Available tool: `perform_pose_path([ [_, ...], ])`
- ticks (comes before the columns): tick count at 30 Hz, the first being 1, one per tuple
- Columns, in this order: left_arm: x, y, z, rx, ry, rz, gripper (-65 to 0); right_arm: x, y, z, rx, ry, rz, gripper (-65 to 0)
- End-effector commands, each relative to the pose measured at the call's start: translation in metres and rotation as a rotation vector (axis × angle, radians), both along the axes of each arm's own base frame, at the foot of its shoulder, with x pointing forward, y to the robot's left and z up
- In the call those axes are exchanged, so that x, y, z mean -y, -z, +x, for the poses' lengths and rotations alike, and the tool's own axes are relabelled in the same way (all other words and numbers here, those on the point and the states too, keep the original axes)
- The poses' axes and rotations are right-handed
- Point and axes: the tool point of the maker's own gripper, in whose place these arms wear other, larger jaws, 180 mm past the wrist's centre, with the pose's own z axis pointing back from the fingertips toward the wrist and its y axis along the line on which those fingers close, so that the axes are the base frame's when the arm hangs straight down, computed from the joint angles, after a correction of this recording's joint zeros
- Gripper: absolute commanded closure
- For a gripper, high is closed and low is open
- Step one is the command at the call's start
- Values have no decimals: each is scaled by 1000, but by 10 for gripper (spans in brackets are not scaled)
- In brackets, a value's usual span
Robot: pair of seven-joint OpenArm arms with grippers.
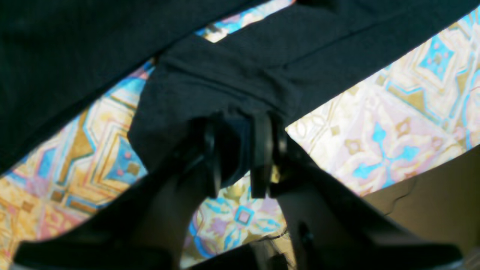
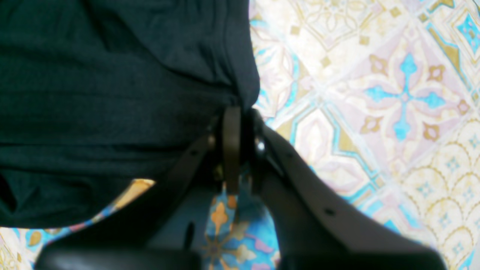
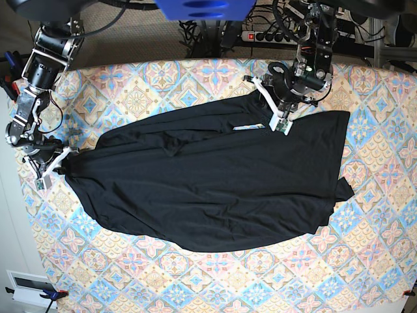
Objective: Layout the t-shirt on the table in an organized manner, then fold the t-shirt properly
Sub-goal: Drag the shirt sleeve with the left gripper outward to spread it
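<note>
Here the left gripper (image 1: 240,157) has its jaws pinched on a bunched fold of the t-shirt (image 1: 232,75), seemingly a sleeve, with black cloth gathered between the pads and patterned cloth showing on both sides. The right gripper (image 2: 240,146) is clamped tight on an edge of the t-shirt (image 2: 112,93) at the opposite end, the fabric puckering right where it enters the jaws.

In the base view the t-shirt (image 3: 215,176) lies spread but crooked across the table (image 3: 365,261), one end bunched at the right gripper (image 3: 55,158) and the upper edge rumpled near the left gripper (image 3: 281,120).

Likely trouble:
- the left grip holds several layers, so lifting could drag the body along with the sleeve and undo the spread
- the right pinch sits at the very rim; a firm pull may let the thin cloth slip free
- pulling both ends unevenly would likely twist the garment and add creases, and the right-held end is already near the table's edge
</note>
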Motion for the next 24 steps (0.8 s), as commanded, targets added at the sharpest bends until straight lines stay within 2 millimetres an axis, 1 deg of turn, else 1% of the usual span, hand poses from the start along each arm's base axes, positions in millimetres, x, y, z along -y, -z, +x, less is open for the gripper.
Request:
perform_pose_path([
  [1,3,-10,8,44,1,-15,-118,9,-24,14,73,7,-10,0],
  [3,6,-11,10,48,0,-22,-135,9,-25,14,75,6,-12,0],
  [5,10,-12,15,50,-9,-34,-165,9,-25,14,75,6,-12,0],
  [8,8,-2,13,21,-17,-31,-230,9,-25,14,75,6,-12,0],
  [11,17,10,9,-16,12,-33,-281,9,-25,14,74,6,-12,0],
  [14,28,25,3,-65,56,-29,-295,9,-25,13,73,6,-12,0],
  [19,33,43,-3,-86,130,71,-292,9,-24,13,72,6,-13,0],
  [20,35,45,-5,-89,144,86,-282,9,-24,13,72,6,-13,0],
  [22,38,45,-6,-80,165,106,-220,9,-24,13,72,6,-13,0],
  [24,37,39,-4,-59,166,110,-124,9,-24,13,72,6,-13,0],
])
